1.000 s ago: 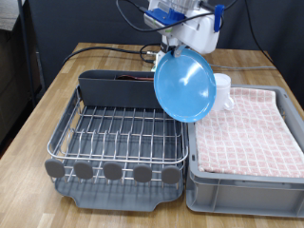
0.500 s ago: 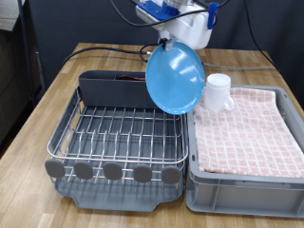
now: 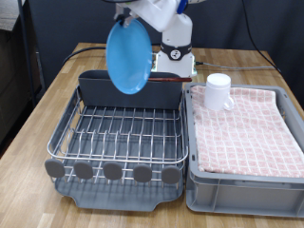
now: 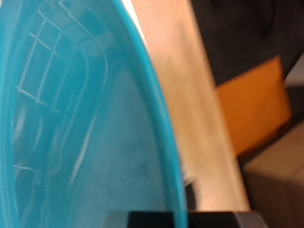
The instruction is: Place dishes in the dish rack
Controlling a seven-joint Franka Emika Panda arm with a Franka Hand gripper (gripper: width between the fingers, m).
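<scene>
The bright-blue plate hangs almost upright in the air, above the back of the dish rack. My gripper is shut on the plate's top edge. In the wrist view the plate fills most of the picture, with the rack's wires mirrored in its shiny surface. The small white mug stands on the pink checked cloth, at the exterior view's right. A reddish-brown stick lies at the rack's tall back compartment. The wire grid holds no dishes.
The grey bin with the pink checked cloth stands close against the rack on the exterior view's right. Black cables run over the wooden table behind the rack. The rack's round front tabs face the exterior view's bottom.
The gripper has carried the plate up and to the exterior view's left, from beside the mug to above the rack's back compartment. The plate has turned more edge-on. The mug has not moved.
</scene>
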